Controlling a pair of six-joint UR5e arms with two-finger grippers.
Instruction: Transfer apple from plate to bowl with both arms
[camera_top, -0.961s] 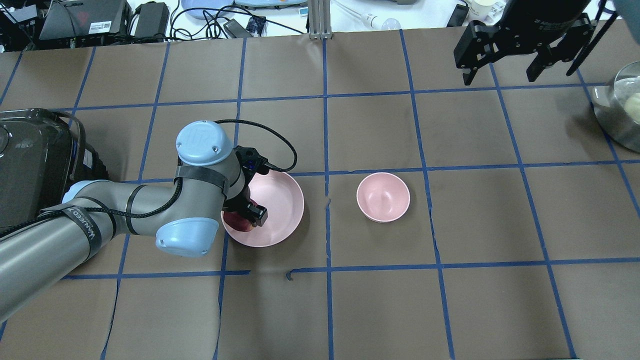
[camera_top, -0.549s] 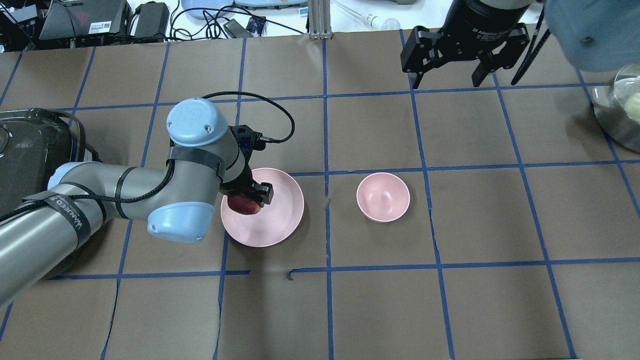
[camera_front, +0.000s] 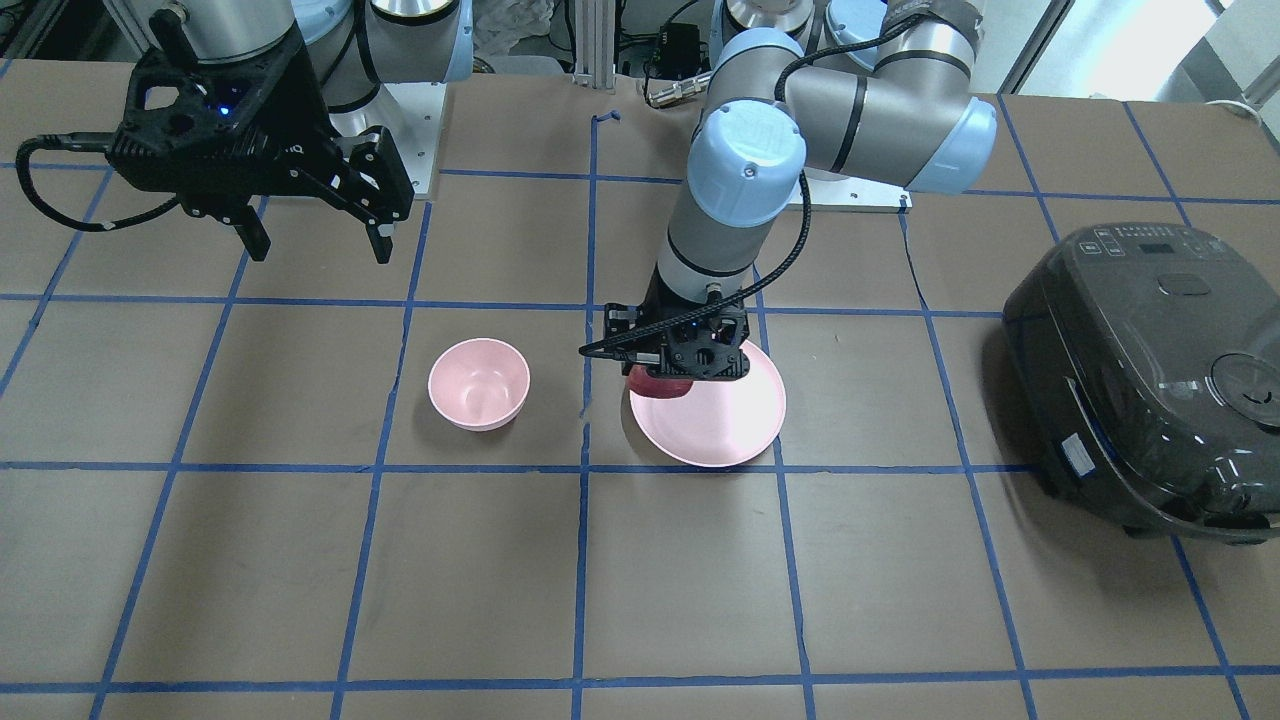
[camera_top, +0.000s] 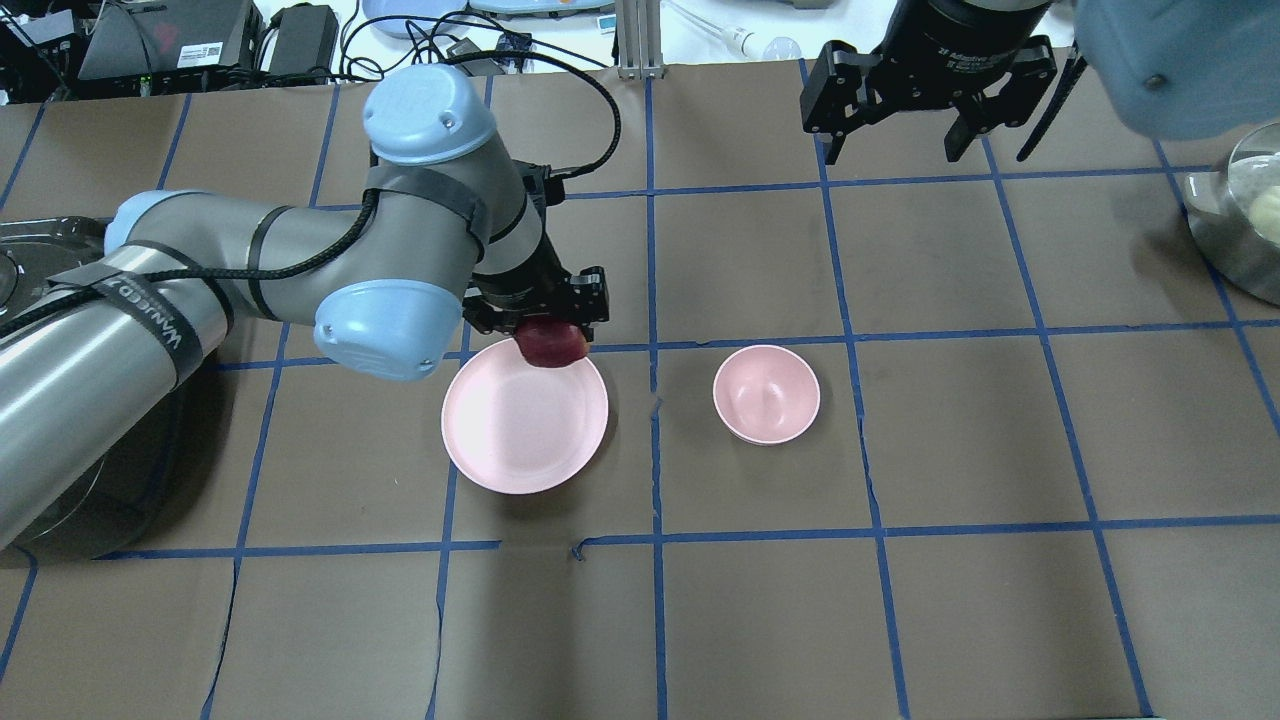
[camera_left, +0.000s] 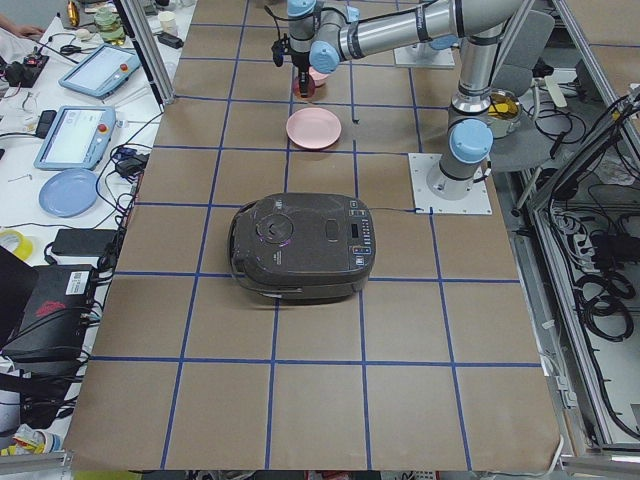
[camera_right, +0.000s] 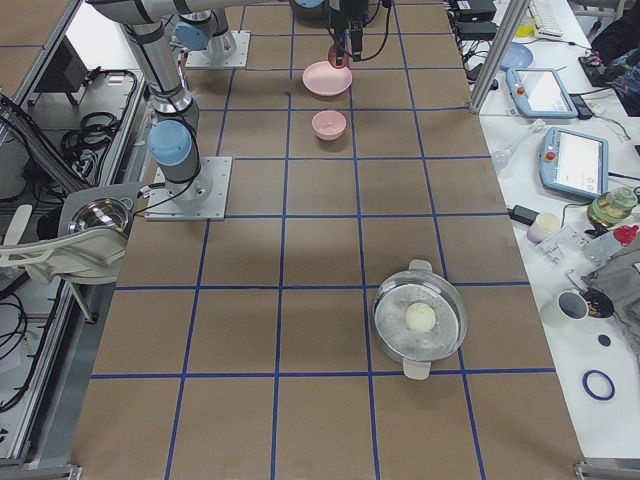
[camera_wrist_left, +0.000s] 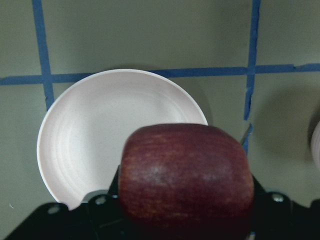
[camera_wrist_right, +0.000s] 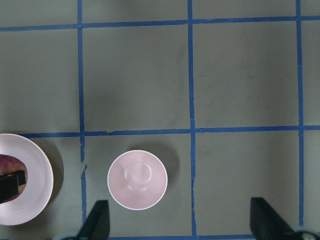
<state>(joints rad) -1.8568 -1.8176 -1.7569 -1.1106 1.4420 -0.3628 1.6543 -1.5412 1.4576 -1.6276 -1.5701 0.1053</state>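
Left claw (camera_top: 546, 324) around apple (camera_top: 552, 347), above plate (camera_top: 510, 435)

Dark red on the apple (camera_wrist_left: 185, 175), with faint paler streaks across the skin. Plain pale pink on both the plate (camera_top: 500, 440) and the bowl (camera_top: 766, 393). Dull brown on the counter (camera_top: 960, 420), crossed by a grid of blue tape lines (camera_top: 652, 200). Black on the left hand (camera_top: 548, 325) and the right hand (camera_front: 318, 250), with a small blue light (camera_front: 222, 97) on the latter. Silver-grey on the left arm (camera_top: 150, 300), light blue on its joint caps (camera_top: 428, 100). Glossy near-black on the rice cooker (camera_front: 1140, 370).
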